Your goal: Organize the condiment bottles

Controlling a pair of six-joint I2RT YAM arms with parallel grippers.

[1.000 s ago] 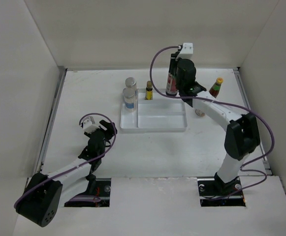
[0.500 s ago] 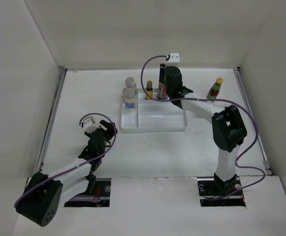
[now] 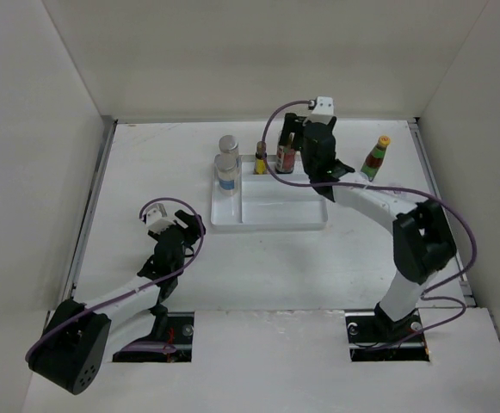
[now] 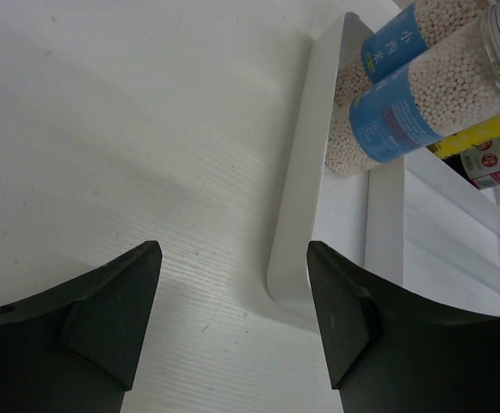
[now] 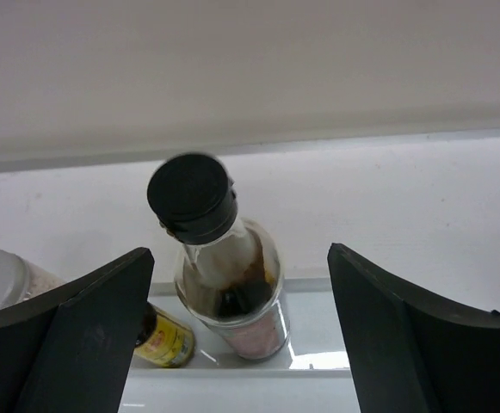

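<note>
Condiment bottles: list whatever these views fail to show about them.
Top external: labels on the tall black-capped bottle and red sauce bottle are too small to read.
Right wrist: the tiny yellow bottle is half hidden by a finger.
Left wrist: the blue-labelled jars are cut off by the top edge.

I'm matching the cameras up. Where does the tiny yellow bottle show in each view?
Top external: tiny yellow bottle at the far edge of the white tray, left of the tall bottle.
Left wrist: a yellow sliver at the right edge, past the blue-labelled jars.
Right wrist: lower left, beside the tall bottle.
Shared landmark: the white tray.
</note>
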